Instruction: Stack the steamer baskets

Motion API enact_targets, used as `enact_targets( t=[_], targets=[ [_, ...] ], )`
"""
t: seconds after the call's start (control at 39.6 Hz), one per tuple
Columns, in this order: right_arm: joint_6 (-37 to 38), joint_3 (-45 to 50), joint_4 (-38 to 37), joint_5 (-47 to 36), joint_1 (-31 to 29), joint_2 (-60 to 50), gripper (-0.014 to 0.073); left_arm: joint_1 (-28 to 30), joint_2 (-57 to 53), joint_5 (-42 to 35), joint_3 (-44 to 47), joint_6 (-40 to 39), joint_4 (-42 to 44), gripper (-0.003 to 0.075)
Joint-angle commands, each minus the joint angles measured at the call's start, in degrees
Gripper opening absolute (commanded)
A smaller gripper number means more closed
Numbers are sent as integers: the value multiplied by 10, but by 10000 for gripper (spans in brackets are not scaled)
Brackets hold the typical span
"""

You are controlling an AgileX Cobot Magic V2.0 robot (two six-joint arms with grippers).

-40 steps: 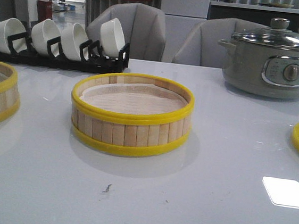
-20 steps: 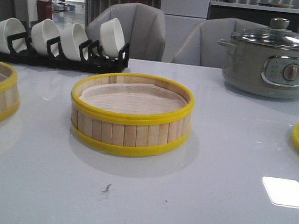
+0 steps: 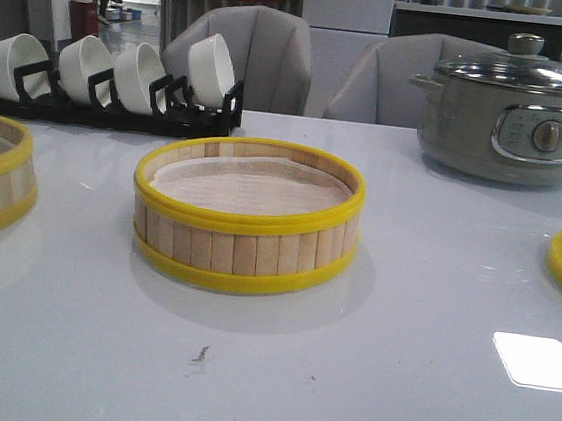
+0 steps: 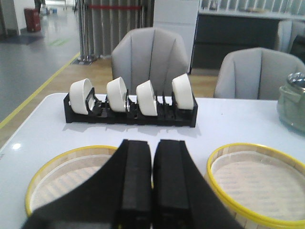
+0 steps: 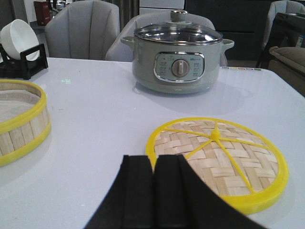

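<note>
Left gripper (image 4: 151, 191): fingers pressed together, holding nothing; arm low and level over the bench (image 3: 394, 383). Directly under and ahead of it, the left basket (image 4: 71, 179); ahead and to its right, the middle basket (image 4: 259, 183), well apart from the first.

Right gripper (image 5: 153, 193): clenched, empty, same low level pose. Just ahead and to its right, the lid (image 5: 217, 162), lying flat; the middle basket sits off to its left.

Baskets are round, no long axis. Judged: the left arm is nearer the left basket, which probably goes onto the middle one. Its near right side is hidden behind the fingers.

Beyond: bowl rack (image 4: 131, 112), pot (image 5: 178, 59).
</note>
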Motion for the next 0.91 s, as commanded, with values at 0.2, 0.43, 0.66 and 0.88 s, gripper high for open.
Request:
enact_targets(
  t=[0.2, 0.43, 0.66, 0.88],
  targets=[
    [-1, -9, -2, -49, 1, -12, 28, -8, 233, 248, -309, 24, 55, 86],
    [-1, -9, -2, -49, 1, -12, 28, -17, 297, 277, -331, 32, 43, 86],
    [-1, -9, -2, -49, 1, -12, 28, -17, 314, 273, -331, 32, 36, 86],
    [-1, -9, -2, -49, 1, -12, 28, -17, 316, 273, -331, 32, 40, 86]
  ],
)
